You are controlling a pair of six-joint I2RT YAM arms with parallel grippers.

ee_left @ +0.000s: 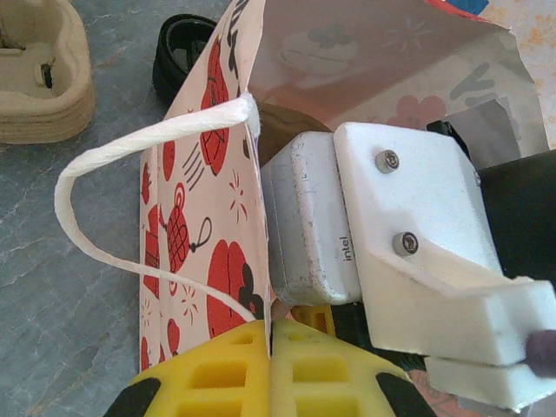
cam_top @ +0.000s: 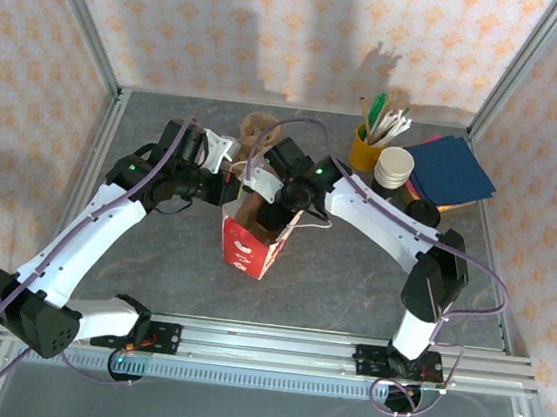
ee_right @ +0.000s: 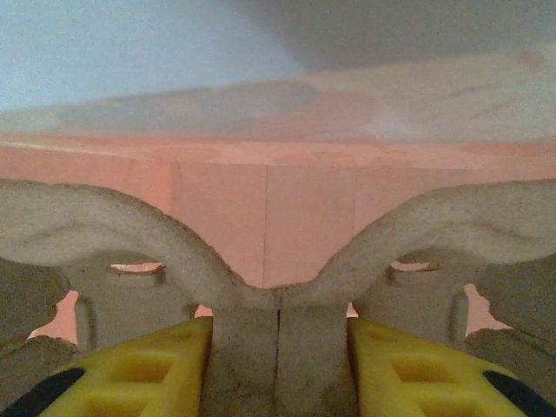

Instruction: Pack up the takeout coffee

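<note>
left gripper (ee_left: pixel 269 339) is pinched shut on the bag (ee_left: pixel 187 226) rim, right gripper (ee_right: pixel 278 347) is down inside the bag clamping a carrier (ee_right: pixel 278 269) by its middle rib. black lid (ee_left: pixel 184 54) sits just behind the bag, can't tell if the cup's under it

A robot lab cell: silver aluminium frame posts (cam_top: pixel 86 21) and peach floral wall panels (cam_top: pixel 309 31) enclose a grey marbled bench (cam_top: pixel 350 287).

Round black plastic lid (ee_left: pixel 182 52), lying on table (ee_left: pixel 52 261), just beside bag (ee_left: pixel 200 217)
</note>
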